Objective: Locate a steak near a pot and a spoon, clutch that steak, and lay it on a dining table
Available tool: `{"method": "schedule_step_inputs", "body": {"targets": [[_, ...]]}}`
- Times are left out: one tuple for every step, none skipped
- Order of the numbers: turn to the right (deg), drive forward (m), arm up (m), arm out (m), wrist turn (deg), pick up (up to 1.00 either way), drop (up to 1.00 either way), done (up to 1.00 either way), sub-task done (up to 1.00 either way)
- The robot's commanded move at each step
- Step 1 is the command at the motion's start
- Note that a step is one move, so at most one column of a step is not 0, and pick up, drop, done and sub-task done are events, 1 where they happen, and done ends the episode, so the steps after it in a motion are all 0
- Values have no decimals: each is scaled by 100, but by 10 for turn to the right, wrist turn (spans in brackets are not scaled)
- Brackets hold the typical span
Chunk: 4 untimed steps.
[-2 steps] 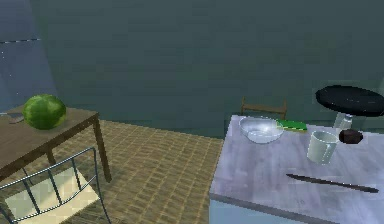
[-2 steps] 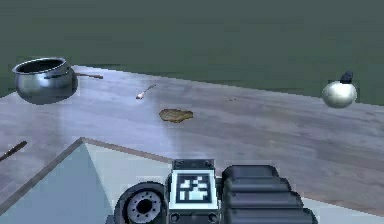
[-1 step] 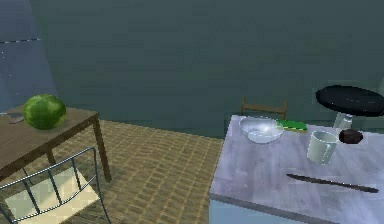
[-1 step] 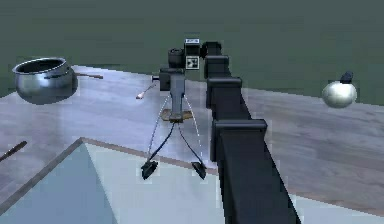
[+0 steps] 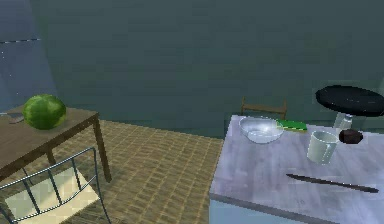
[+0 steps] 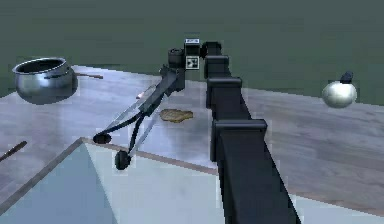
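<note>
- The gripper (image 6: pixel 111 149) angles down toward the arm side view's left, its tips at the near edge of the grey stone surface (image 6: pixel 300 130), where a pale panel (image 6: pixel 60 190) begins. Its fingers (image 6: pixel 125 125) stand open, and it holds nothing.
- The steak (image 6: pixel 177 116), a flat brown patch, lies on the surface just beside the fingers, between them and the dark arm (image 6: pixel 240 150).
- The silver pot (image 6: pixel 42 80) stands farther out toward the left, well apart from the steak, with bare stone between them.
- A thin dark handle (image 6: pixel 10 152) crosses the left edge; what it belongs to is unclear.
- A round silvery vessel (image 6: pixel 339 93) sits near the right edge.
- In the forward view, open brick-patterned floor (image 5: pixel 160 160) runs between a wooden surface (image 5: pixel 60 135) on the left, which carries a watermelon, and a pale counter (image 5: pixel 260 175) on the right.
- A chair (image 5: pixel 60 188) stands at the wooden surface's near edge.
</note>
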Motion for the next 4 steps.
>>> {"method": "schedule_step_inputs", "body": {"targets": [[0, 0, 0, 0, 450, 0, 0, 0, 0], [0, 0, 0, 0, 450, 0, 0, 0, 0], [0, 0, 0, 0, 360, 0, 0, 0, 0], [0, 0, -14, 0, 0, 0, 0, 0, 0]]}}
